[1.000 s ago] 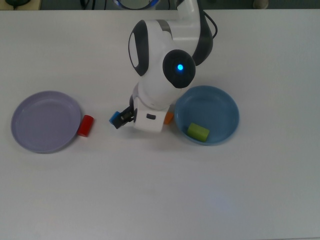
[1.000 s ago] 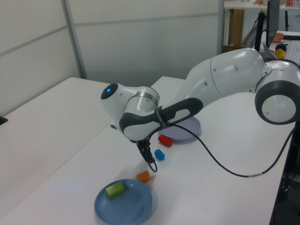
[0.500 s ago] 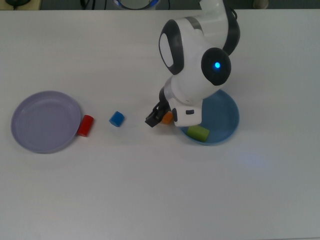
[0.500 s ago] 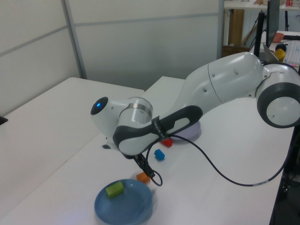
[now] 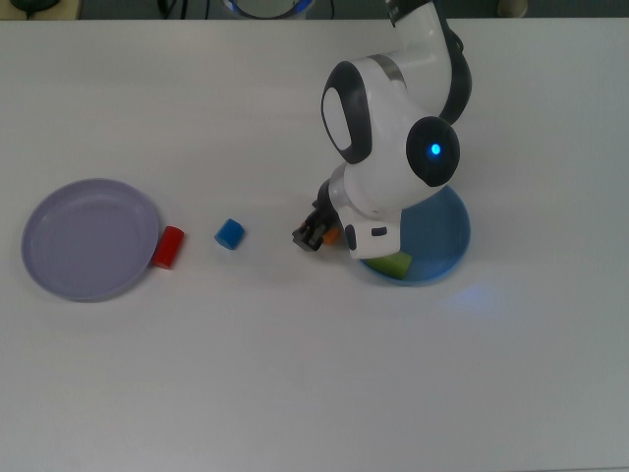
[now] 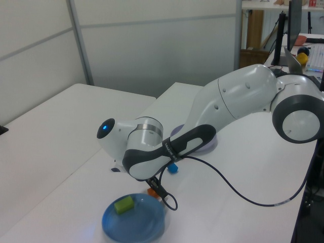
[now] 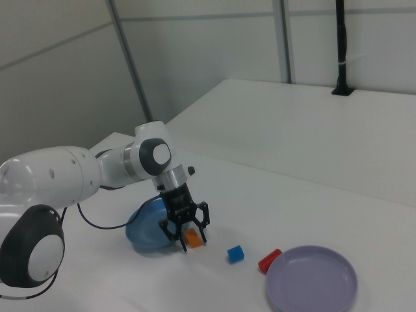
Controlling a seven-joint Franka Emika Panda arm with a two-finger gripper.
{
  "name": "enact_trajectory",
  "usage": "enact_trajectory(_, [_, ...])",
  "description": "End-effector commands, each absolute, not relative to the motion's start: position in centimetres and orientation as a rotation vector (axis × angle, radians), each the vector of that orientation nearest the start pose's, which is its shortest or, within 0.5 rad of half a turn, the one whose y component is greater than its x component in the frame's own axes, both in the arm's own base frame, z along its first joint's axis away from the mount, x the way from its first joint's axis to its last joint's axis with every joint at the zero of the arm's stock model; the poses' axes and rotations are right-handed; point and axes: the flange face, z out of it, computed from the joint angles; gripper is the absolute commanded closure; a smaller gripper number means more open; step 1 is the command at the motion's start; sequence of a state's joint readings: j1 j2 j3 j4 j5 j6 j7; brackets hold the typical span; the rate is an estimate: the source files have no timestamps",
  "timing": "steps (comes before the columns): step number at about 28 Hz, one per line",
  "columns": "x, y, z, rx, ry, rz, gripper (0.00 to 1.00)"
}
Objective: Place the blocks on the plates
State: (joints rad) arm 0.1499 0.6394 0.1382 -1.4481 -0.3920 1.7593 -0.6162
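The arm (image 6: 238, 98) is made of rounded glossy white shells with dark grey joint bands and round grey end caps. A small blue light (image 5: 434, 150) glows on one dark cap near the wrist, and a thin black cable (image 6: 243, 195) loops alongside. The hand (image 7: 185, 233) is black.

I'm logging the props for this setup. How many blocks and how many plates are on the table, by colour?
Red block: 1
Blue block: 1
Orange block: 1
Green block: 1
Blue plate: 1
Purple plate: 1
Total: 6 (4 blocks, 2 plates)
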Motion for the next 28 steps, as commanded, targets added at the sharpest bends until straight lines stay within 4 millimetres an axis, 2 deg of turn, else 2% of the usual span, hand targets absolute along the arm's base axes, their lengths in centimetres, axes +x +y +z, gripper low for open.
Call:
enact_trajectory(1, [66.9, 14.5, 30.3, -2.930, -1.606, 0.559, 1.00])
enact_trajectory(14, [67.1, 14.1, 30.6, -2.943, -1.571, 0.545, 1.00])
enact_trajectory(20, [67.7, 14.1, 34.1, -2.966, -1.529, 0.439, 1.00])
enact_trajectory(24, [67.6, 14.4, 35.7, -2.965, -1.509, 0.392, 1.00])
enact_trajectory(28, [67.1, 16.2, 36.3, -2.947, -1.533, 0.368, 1.00])
